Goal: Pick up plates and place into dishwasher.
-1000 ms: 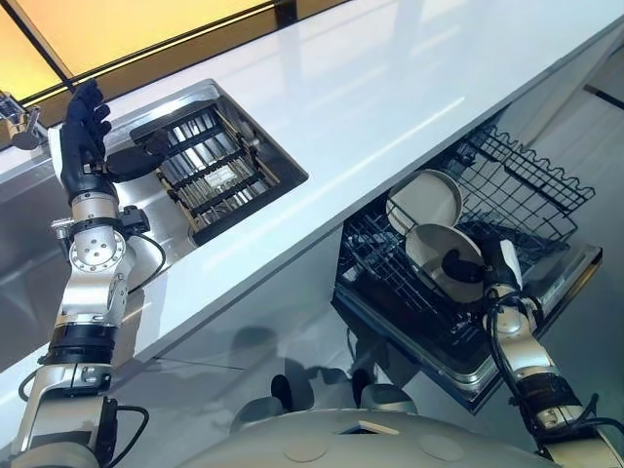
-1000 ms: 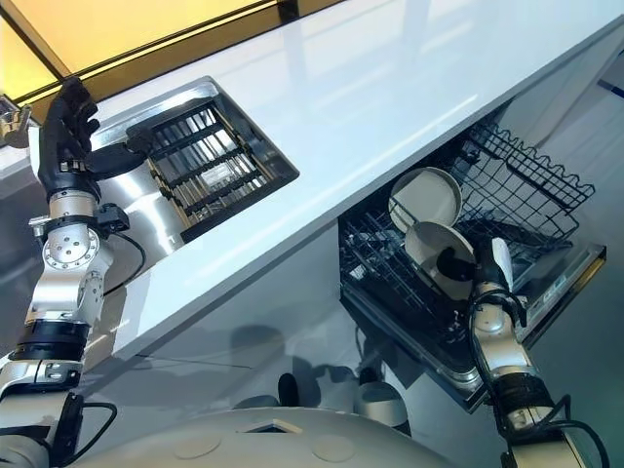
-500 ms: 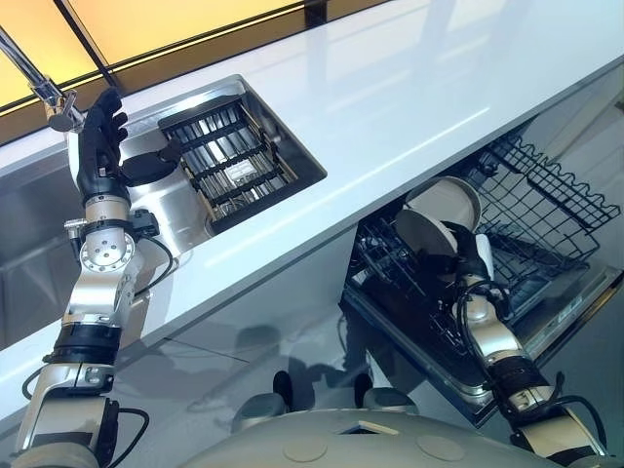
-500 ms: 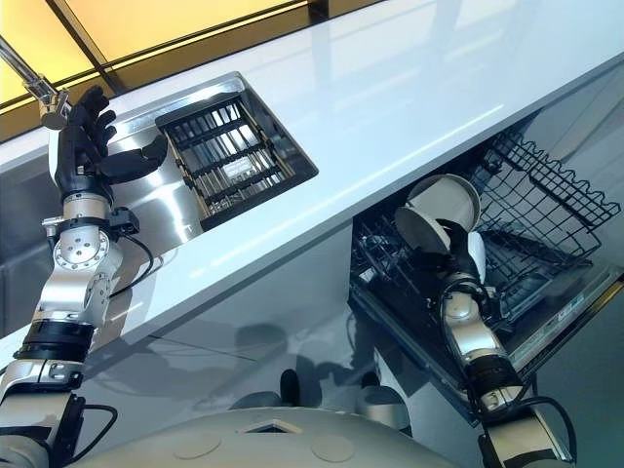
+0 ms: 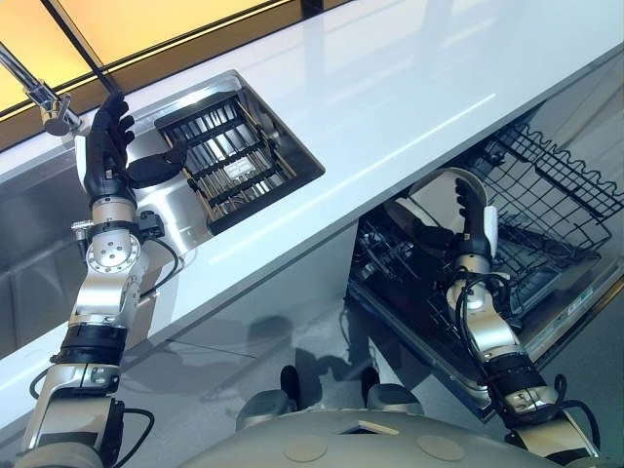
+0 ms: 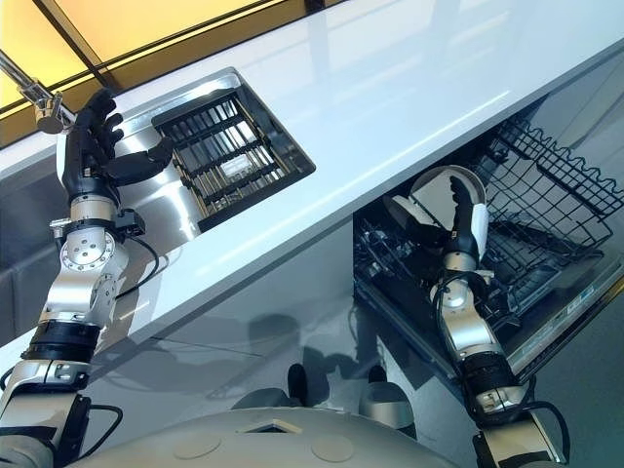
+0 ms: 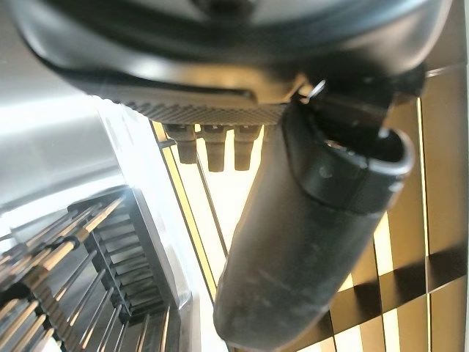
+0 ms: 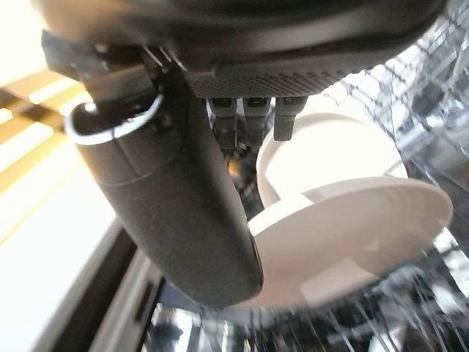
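Where left eye view looked down: left hand (image 5: pixel 105 146) raised over sink (image 5: pixel 39 244) by faucet (image 5: pixel 44 97), fingers spread, holding nothing. Right hand (image 5: pixel 475 210) at dishwasher rack (image 5: pixel 556 195) under counter (image 5: pixel 409 88), fingers straight beside standing plates (image 5: pixel 434 195); contact unclear.
Left wrist view: fingers straight, thumb out, sink rack (image 7: pixel 73 271) beyond.
Right wrist view: two plates upright in rack, thumb beside front plate (image 8: pixel 366 242), not pinching.
Judged: placing step about done. Next move called for lifting right hand clear without tipping plates, then seeking another plate.
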Tool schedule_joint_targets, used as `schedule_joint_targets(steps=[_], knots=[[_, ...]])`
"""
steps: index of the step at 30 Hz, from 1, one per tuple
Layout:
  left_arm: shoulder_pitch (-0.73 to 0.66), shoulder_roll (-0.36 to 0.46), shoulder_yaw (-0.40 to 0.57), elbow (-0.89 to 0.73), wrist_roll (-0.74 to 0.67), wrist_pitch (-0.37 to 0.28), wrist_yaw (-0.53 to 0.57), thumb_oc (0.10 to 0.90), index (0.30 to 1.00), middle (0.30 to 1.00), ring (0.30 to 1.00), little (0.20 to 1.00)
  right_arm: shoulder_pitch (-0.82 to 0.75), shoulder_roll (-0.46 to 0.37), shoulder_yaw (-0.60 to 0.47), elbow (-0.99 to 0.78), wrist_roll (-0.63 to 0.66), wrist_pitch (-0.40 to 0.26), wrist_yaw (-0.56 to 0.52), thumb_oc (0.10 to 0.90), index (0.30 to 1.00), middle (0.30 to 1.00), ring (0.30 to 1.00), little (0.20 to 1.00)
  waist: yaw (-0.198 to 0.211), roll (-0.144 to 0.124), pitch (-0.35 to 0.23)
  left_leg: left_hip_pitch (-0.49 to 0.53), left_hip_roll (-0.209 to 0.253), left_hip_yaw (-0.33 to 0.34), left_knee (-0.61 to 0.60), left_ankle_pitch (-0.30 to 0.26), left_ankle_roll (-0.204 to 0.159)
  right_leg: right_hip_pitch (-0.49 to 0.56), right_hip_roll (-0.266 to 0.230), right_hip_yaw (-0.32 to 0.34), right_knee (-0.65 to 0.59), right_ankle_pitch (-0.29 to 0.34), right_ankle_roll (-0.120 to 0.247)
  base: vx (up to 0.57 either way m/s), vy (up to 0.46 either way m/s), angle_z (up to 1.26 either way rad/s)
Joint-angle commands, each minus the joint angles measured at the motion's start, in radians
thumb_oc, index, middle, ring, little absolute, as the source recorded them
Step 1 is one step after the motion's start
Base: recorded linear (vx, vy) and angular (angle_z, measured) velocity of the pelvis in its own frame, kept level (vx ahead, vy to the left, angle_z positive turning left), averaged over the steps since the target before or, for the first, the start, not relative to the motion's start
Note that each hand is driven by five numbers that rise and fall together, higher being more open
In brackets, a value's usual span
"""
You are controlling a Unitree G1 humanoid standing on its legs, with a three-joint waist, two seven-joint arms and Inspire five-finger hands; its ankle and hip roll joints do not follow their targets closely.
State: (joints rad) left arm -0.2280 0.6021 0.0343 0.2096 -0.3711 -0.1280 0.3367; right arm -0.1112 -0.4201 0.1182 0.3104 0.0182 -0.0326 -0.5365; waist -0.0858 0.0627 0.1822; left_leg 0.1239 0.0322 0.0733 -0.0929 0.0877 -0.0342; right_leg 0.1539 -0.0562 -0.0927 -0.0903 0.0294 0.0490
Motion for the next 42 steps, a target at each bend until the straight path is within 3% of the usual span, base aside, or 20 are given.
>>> schedule_joint_targets(steps=[1,5,9,13,15,19,25,31,42], knots=[[-0.059,0.056,0.039,-0.041,0.029,-0.081,0.008,0.8,0.9,0.9,0.9,0.9,-0.038,-0.077,-0.083,-0.155,-0.025,-0.147,-0.048,0.8,0.9,0.9,0.9,0.9,-0.017,0.007,-0.043,0.009,-0.077,0.006,0.015,-0.101,0.056,-0.093,0.071,-0.003,0.171,-0.109,0.012,-0.01,-0.002,-0.04],[-0.037,0.058,0.06,-0.048,0.032,-0.083,0.006,0.8,0.9,0.9,0.9,0.9,-0.003,-0.077,-0.131,-0.191,0.066,-0.157,0.0,0.8,0.9,0.9,0.9,0.9,-0.029,0.008,-0.042,0.011,-0.077,0.017,0.013,-0.102,0.057,-0.095,0.071,0.001,0.17,-0.107,0.015,0.0,0.0,0.0],[-0.014,0.06,0.084,-0.048,0.037,-0.095,0.005,0.8,0.9,0.9,0.9,0.9,0.043,-0.03,-0.166,-0.24,0.326,-0.187,0.118,0.8,0.9,0.9,0.9,0.9,-0.044,0.009,-0.037,0.011,-0.076,0.032,0.012,-0.103,0.057,-0.1,0.07,0.003,0.172,-0.107,0.015,-0.03,-0.011,-0.05],[0.003,0.068,0.102,-0.04,0.038,-0.105,0.008,0.8,0.9,0.9,0.9,0.9,0.086,0.035,-0.214,-0.276,0.495,-0.259,0.134,0.8,0.9,0.9,0.9,0.9,-0.064,0.01,-0.034,0.01,-0.074,0.048,0.01,-0.102,0.057,-0.108,0.068,0.004,0.175,-0.106,0.019,-0.03,-0.016,-0.12],[0.0,0.073,0.106,-0.026,0.03,-0.111,0.004,0.8,0.9,0.9,0.9,0.9,0.097,0.043,-0.241,-0.271,0.492,-0.287,0.118,0.8,0.9,0.9,0.9,0.9,-0.071,0.013,-0.036,0.008,-0.073,0.054,0.009,-0.102,0.056,-0.112,0.067,0.001,0.176,-0.106,0.021,-0.02,-0.016,-0.06],[-0.02,0.084,0.104,-0.009,0.022,-0.099,-0.004,0.8,0.9,0.9,0.9,0.9,0.102,0.048,-0.273,-0.215,0.567,-0.263,0.12,0.8,0.9,0.9,0.9,0.9,-0.077,0.018,-0.039,0.004,-0.073,0.059,0.008,-0.101,0.052,-0.115,0.066,-0.002,0.174,-0.105,0.022,-0.01,-0.029,-0.04],[-0.035,0.092,0.092,-0.005,0.02,-0.086,-0.017,0.8,0.9,0.9,0.9,0.9,0.094,0.041,-0.279,-0.059,0.574,-0.265,0.081,0.8,0.9,0.9,0.9,0.9,-0.067,0.022,-0.04,-0.001,-0.071,0.054,0.007,-0.097,0.048,-0.11,0.066,-0.009,0.165,-0.102,0.019,0.02,-0.054,-0.01],[-0.049,0.098,0.063,-0.019,0.013,-0.059,-0.025,0.8,0.9,0.9,0.9,0.9,0.06,0.01,-0.257,0.109,0.409,-0.293,-0.05,0.8,0.9,0.9,0.9,0.9,-0.043,0.042,-0.03,-0.008,-0.069,0.029,0.01,-0.088,0.041,-0.107,0.066,-0.016,0.17,-0.106,0.011,0.04,-0.051,0.01],[-0.068,0.123,0.045,-0.045,-0.03,-0.034,-0.04,0.8,0.9,0.9,0.9,0.9,0.009,-0.038,-0.197,0.346,0.487,-0.232,0.017,0.8,0.9,0.9,0.9,0.9,-0.004,0.068,0.017,-0.044,-0.066,-0.017,0.028,-0.073,0.028,-0.121,0.068,-0.026,0.189,-0.117,-0.012,0.0,-0.026,0.09]])
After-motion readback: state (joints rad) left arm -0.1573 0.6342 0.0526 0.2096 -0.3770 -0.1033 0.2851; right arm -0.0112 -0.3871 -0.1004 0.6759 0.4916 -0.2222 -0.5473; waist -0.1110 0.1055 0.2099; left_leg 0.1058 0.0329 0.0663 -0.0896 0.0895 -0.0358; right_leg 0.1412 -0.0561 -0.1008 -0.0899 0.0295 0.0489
